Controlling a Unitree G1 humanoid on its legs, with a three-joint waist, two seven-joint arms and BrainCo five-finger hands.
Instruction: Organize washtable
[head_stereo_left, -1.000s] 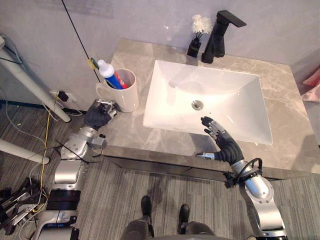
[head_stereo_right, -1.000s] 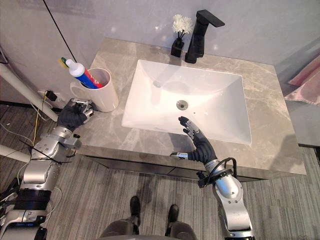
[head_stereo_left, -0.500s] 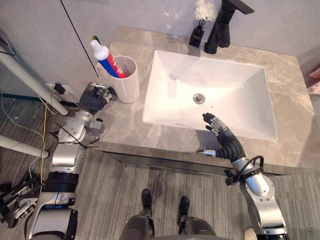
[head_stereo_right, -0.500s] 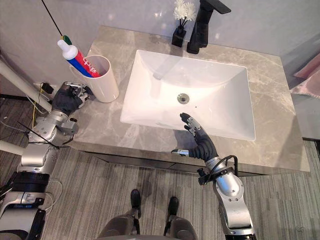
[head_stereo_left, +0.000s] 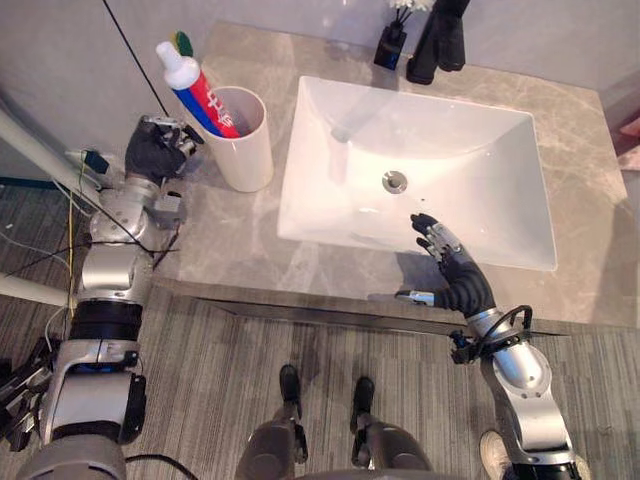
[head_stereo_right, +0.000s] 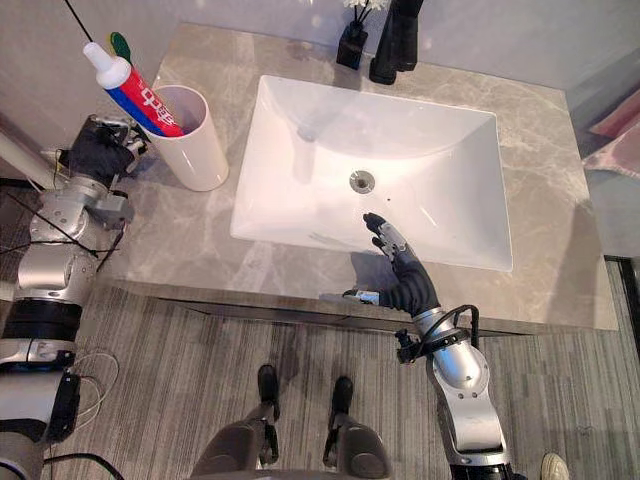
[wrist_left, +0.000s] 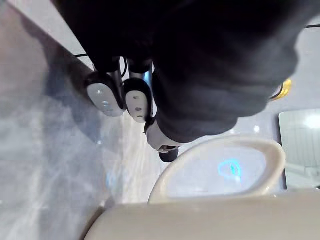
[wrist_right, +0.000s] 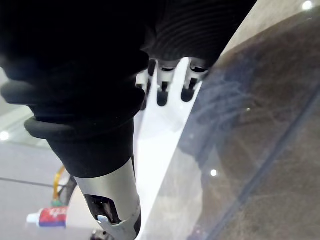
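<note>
A white mug (head_stereo_left: 243, 145) stands on the grey marble counter (head_stereo_left: 210, 240), left of the white sink (head_stereo_left: 470, 150). A red, white and blue toothpaste tube (head_stereo_left: 192, 88) and a green toothbrush (head_stereo_left: 181, 42) lean out of the mug. My left hand (head_stereo_left: 157, 150) hovers at the mug's left side with curled fingers. In the left wrist view its thumb tip (wrist_left: 166, 153) sits against the mug handle (wrist_left: 220, 170), which nothing wraps. My right hand (head_stereo_left: 457, 275) is open, fingers straight, above the sink's front rim.
A black faucet (head_stereo_left: 445, 40) and a small black vase (head_stereo_left: 390, 45) with white flowers stand behind the sink. The counter's front edge runs just under my right wrist. A grey wall lies behind, with cables on the floor at the left.
The camera has tilted, shifting the whole scene. My left hand has moved from the mug's near-left corner back along its side to the handle. The right hand has hardly moved.
</note>
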